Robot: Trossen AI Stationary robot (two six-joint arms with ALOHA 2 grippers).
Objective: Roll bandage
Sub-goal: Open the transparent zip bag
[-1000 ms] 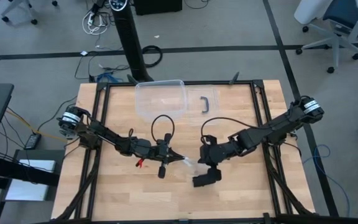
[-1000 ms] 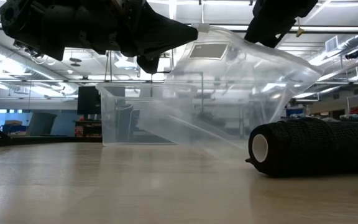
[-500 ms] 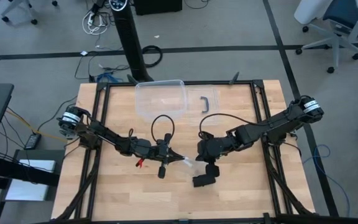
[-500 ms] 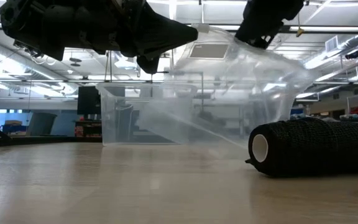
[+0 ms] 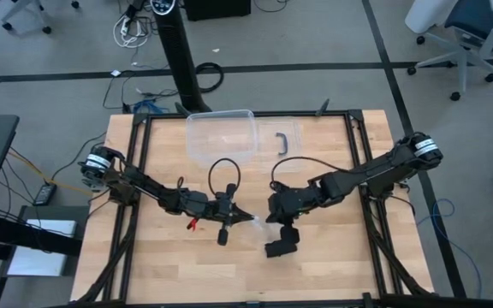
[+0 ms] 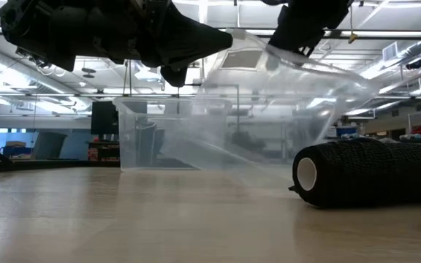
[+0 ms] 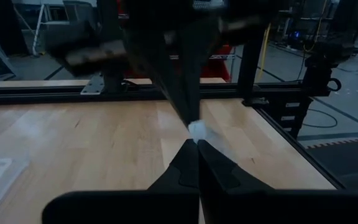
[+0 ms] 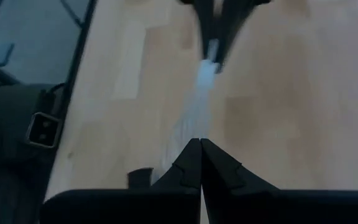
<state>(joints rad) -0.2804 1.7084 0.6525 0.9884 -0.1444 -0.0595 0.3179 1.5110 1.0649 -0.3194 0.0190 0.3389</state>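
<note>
Bandage (image 6: 368, 172): black roll lying on its side on the tabletop (image 5: 161, 265), open core showing in the low view, untouched by either arm; in the high view it sits just below the right pincer (image 5: 274, 214)

Right pincer: fingers pressed together on one edge of the clear plastic bag (image 6: 283, 95), above the bandage

Left pincer (image 5: 246, 216): fingers likewise closed, pinching the bag's opposite edge, on the far side of the bag from the bandage; bag lifted and stretched between the two tips, its lower part draping toward the tabletop

Each wrist view shows its own fingertips meeting on a pale scrap of film (image 7: 197, 130), the other arm's tips just beyond

Clear plastic box (image 5: 221, 137) stands well beyond the bandage near the tabletop's back edge, a black handle (image 5: 284, 142) lying beside it
</note>
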